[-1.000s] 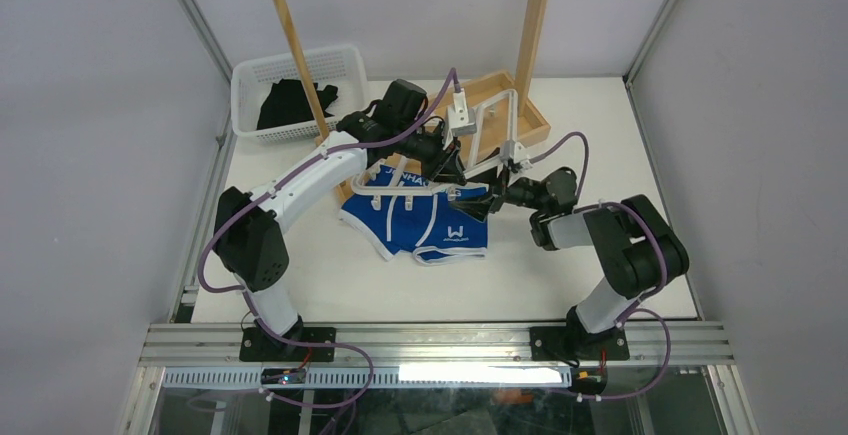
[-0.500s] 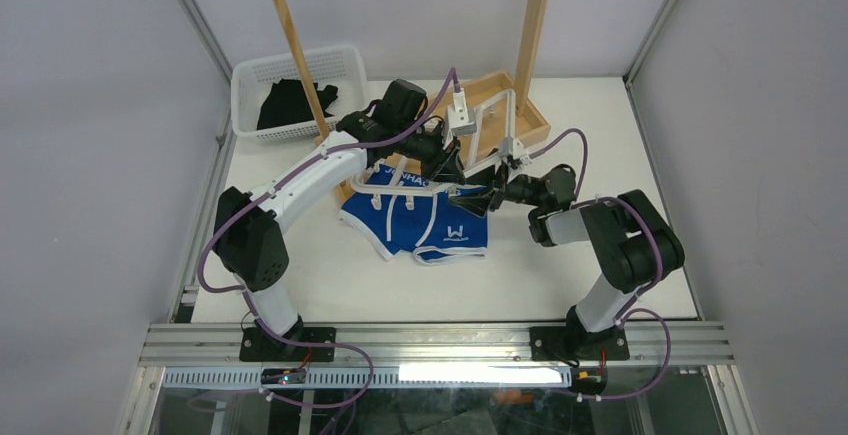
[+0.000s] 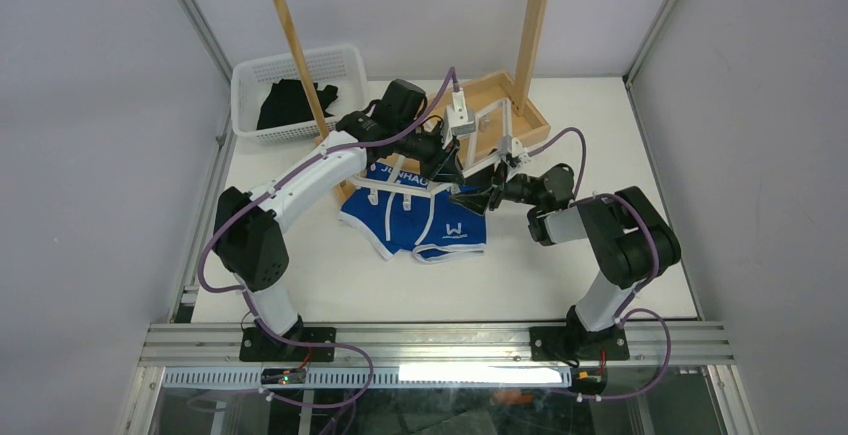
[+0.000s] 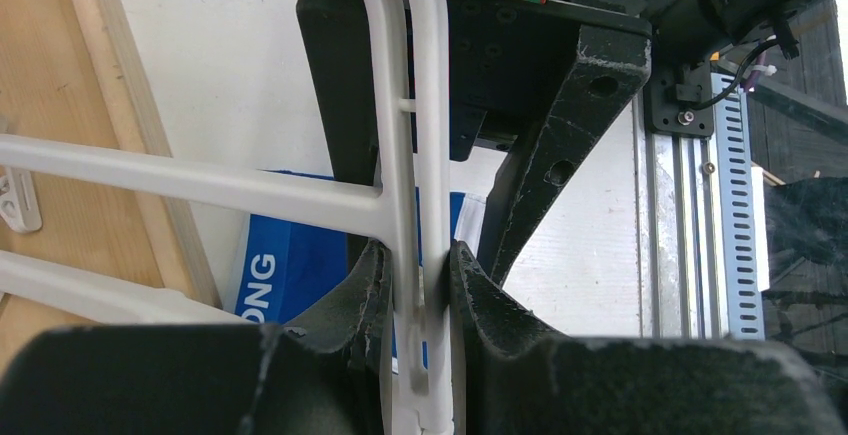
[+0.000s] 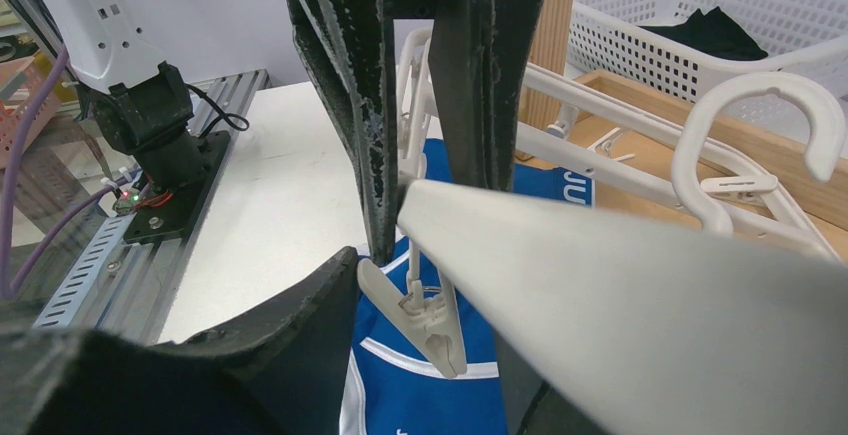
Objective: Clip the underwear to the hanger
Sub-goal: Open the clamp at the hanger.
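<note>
The blue underwear (image 3: 420, 223) lies flat on the table below the two grippers; it also shows in the right wrist view (image 5: 440, 395). The white hanger (image 3: 492, 127) is held up at a tilt above it, with its hook (image 5: 760, 105) toward the wooden tray. My left gripper (image 3: 441, 158) is shut on two of the hanger's bars (image 4: 420, 285). My right gripper (image 3: 478, 193) is closed on the hanger, with a dangling clip (image 5: 425, 320) between its fingers, just above the underwear. The clip's tips are closed. A blurred hanger bar (image 5: 620, 285) hides most of the right finger.
A tall wooden rack (image 3: 295, 35) stands on a wooden tray (image 3: 535, 120) behind the hanger. A white basket (image 3: 250, 80) with a black garment (image 3: 288, 103) sits at the back left. The aluminium rail (image 3: 430, 340) runs along the near edge.
My right gripper has moved a little left and away from me, closer to the left gripper. The hanger has shifted slightly left with it. The underwear has not moved.
</note>
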`<state>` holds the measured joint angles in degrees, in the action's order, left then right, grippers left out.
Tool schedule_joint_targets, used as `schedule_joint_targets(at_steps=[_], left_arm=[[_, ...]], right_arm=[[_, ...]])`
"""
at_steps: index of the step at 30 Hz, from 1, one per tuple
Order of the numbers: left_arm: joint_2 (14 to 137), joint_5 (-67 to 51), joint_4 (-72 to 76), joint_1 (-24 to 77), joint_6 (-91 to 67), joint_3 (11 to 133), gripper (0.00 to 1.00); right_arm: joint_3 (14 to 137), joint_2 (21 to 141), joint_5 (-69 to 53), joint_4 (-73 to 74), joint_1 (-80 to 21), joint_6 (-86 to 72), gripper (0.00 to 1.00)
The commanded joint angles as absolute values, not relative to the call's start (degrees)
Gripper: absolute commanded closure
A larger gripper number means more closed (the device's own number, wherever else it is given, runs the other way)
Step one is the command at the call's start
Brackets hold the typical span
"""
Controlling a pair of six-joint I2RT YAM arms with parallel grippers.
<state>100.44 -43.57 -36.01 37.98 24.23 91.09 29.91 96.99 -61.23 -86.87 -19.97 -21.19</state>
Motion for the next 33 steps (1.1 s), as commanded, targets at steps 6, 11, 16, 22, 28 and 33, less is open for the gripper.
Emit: schedule_joint_targets(at_steps=[6, 11, 16, 22, 28, 33], left_arm=[[96.66, -43.33, -31.99, 36.91, 27.44, 92.02, 1.0], [96.68, -43.29, -31.9, 36.76, 27.42, 91.93, 1.0], [96.59, -42.99, -31.83, 36.83, 27.25, 91.85, 1.0], [96.46, -43.55, -31.64, 36.56, 26.98, 91.85, 1.0], [96.55, -43.76, -31.6, 36.55, 26.9, 91.85, 1.0], [96.7, -43.82, -31.63, 36.56, 26.81, 91.87, 1.0]], right_arm=[[31.49, 96.15, -61.7, -93.96, -19.86, -24.7, 0.83], [31.33, 95.17, -61.6, -93.96, -19.86, -25.34, 0.94], [30.26, 93.4, -60.21, -93.96, -19.86, -25.39, 0.9], [29.21, 91.63, -59.04, -93.96, -19.86, -23.91, 0.67], [29.64, 91.41, -58.8, -93.96, -20.08, -23.64, 0.47], [30.21, 91.32, -58.71, -93.96, -20.8, -23.77, 0.44]])
